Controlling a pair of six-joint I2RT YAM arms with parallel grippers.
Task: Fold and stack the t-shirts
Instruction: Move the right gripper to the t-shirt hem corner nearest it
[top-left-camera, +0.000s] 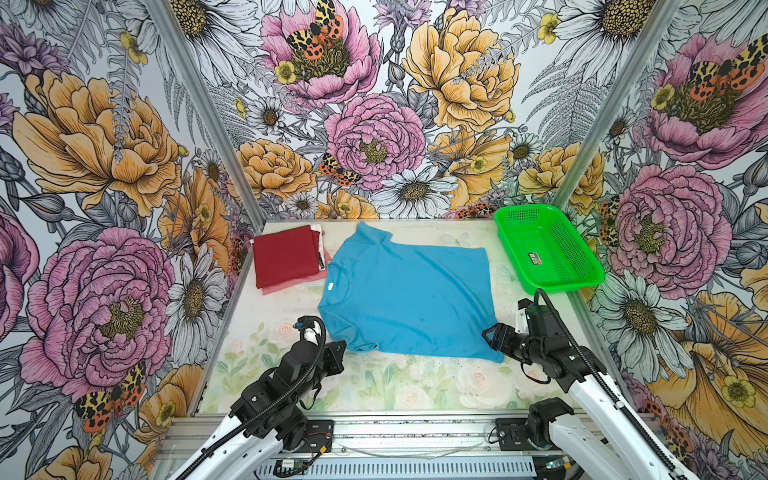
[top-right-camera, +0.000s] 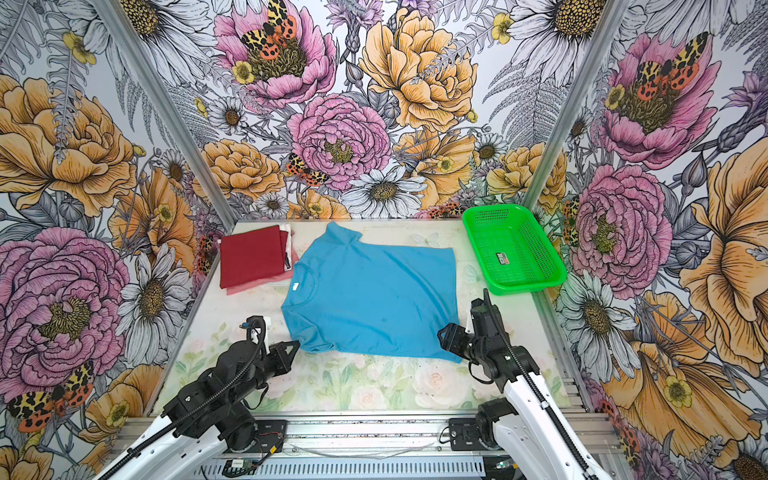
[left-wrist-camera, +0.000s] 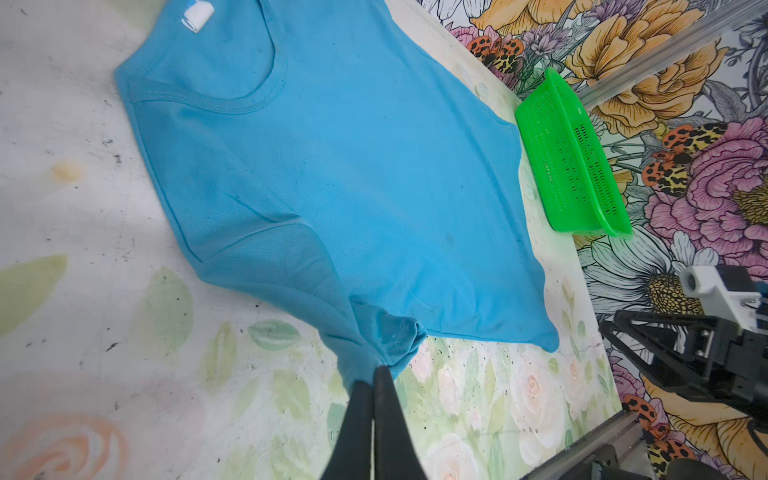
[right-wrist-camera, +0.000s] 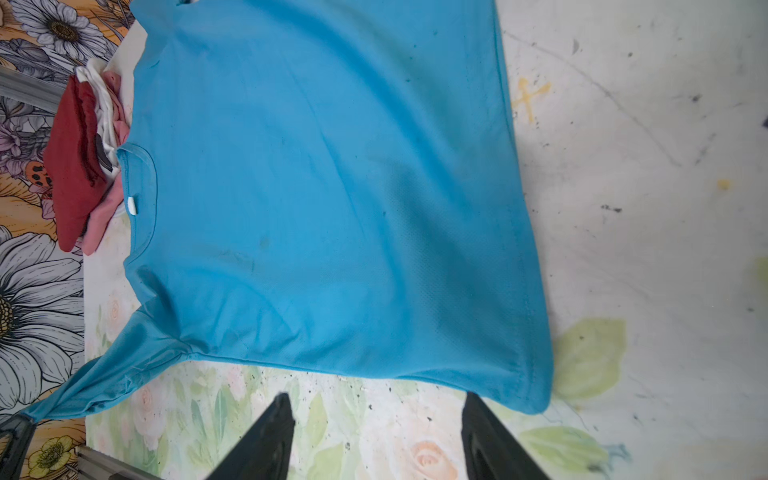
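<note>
The left gripper (left-wrist-camera: 376, 372) pinches the blue t-shirt (top-left-camera: 407, 291) by its near sleeve, while the right gripper (right-wrist-camera: 378, 399) gapes just short of the hem corner.

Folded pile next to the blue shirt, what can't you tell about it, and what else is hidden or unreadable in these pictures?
Pile: the red shirt covers it in both top views. Only white and pink edges show, so the count is unknown.
Sticker in the basket: too small to read in both top views.
Blue shirt, far sleeve: cut off by the right wrist view's edge.

A robot test booth; flower-print walls (top-left-camera: 104, 145), aluminium rail (top-left-camera: 415, 432), printed tabletop (top-left-camera: 415, 386).
</note>
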